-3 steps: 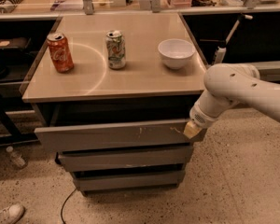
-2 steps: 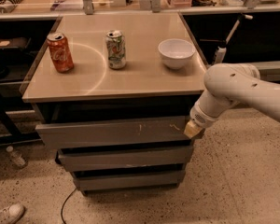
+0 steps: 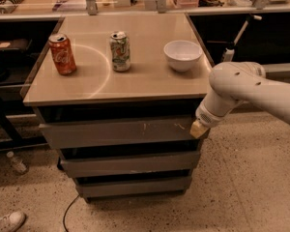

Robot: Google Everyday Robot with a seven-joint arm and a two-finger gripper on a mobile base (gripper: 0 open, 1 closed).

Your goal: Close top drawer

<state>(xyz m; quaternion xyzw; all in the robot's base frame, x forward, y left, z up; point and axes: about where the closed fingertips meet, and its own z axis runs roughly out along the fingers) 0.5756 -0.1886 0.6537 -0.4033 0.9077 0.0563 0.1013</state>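
Top drawer (image 3: 121, 132): long front runs left-right, partly out.
My gripper (image 3: 198, 128): pressed at its right end (open or shut, I cannot tell).
Push: inward, I judge.

top drawer (image 3: 121, 132): matt grey, scuffed | tabletop (image 3: 150, 79): smooth, sheeny | bowl (image 3: 182, 55): glossy white | gripper (image 3: 198, 128) at drawer's right end: pale matt

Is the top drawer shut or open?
Partly open: the top drawer juts out past the two fronts below. The gripper is at its right end.
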